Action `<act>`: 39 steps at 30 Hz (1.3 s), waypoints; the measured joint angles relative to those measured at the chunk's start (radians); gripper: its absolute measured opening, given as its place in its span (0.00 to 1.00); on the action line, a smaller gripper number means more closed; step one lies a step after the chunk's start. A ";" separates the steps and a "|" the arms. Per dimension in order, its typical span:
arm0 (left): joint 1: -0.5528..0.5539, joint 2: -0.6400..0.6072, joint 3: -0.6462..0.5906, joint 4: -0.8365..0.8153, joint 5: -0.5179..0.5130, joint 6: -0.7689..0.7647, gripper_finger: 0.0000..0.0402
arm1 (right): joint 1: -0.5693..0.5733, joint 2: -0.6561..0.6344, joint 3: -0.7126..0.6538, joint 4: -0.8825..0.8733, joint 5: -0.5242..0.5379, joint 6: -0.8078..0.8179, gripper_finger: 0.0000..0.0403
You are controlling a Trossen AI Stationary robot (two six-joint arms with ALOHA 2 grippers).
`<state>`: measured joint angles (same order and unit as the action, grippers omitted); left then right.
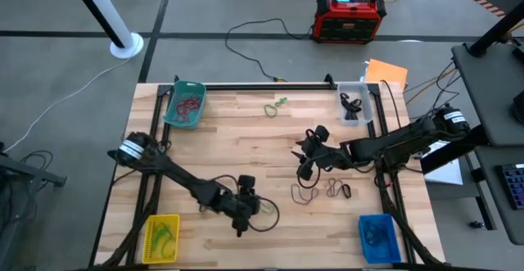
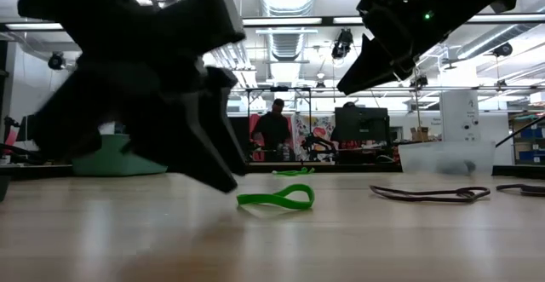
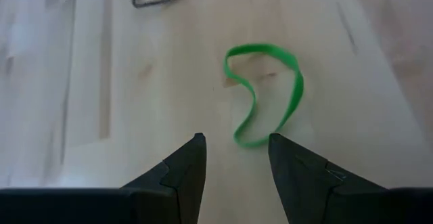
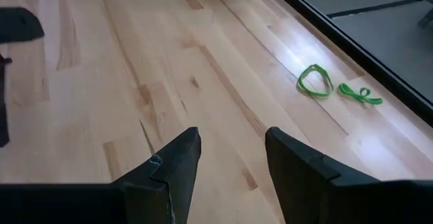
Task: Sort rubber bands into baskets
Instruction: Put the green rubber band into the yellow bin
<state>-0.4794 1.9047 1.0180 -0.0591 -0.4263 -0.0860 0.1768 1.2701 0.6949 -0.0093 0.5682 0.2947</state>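
Four baskets sit at the table corners: a teal basket (image 1: 185, 107) with red bands in it, a clear basket (image 1: 354, 101) holding dark ones, a yellow basket (image 1: 162, 237) with green loops, and a blue basket (image 1: 378, 236) with dark bands. Loose on the wood are three green rubber bands — one bent green loop (image 3: 265, 92) just ahead of the left gripper (image 3: 235, 162), and a pair of green bands (image 4: 338, 85) well ahead of the right gripper (image 4: 230, 158), near the far edge. About three brownish and black bands (image 1: 321, 191) lie just beside the right gripper, toward the blue basket; their exact count is hard to tell.

Both arms' jaws stand spread and empty. The left gripper hangs low over the table, the green loop between and just beyond its fingertips — not touching them. The right gripper hovers higher, over bare wood.

The table (image 1: 246, 140) is pale, streaky butcher-block timber with a dark metal frame. Beyond it is grey floor with a red-and-black box (image 1: 350, 17), cables, and a white pole. A person (image 2: 274, 129) stands among the far workbenches.
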 joint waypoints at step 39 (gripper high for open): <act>0.065 -0.072 -0.019 0.031 0.248 0.016 0.00 | 0.000 0.003 -0.043 0.027 0.000 0.003 0.41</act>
<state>-0.4140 1.8327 0.9987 -0.0280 -0.1780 -0.0705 0.1768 1.2728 0.6521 0.0176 0.5682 0.2981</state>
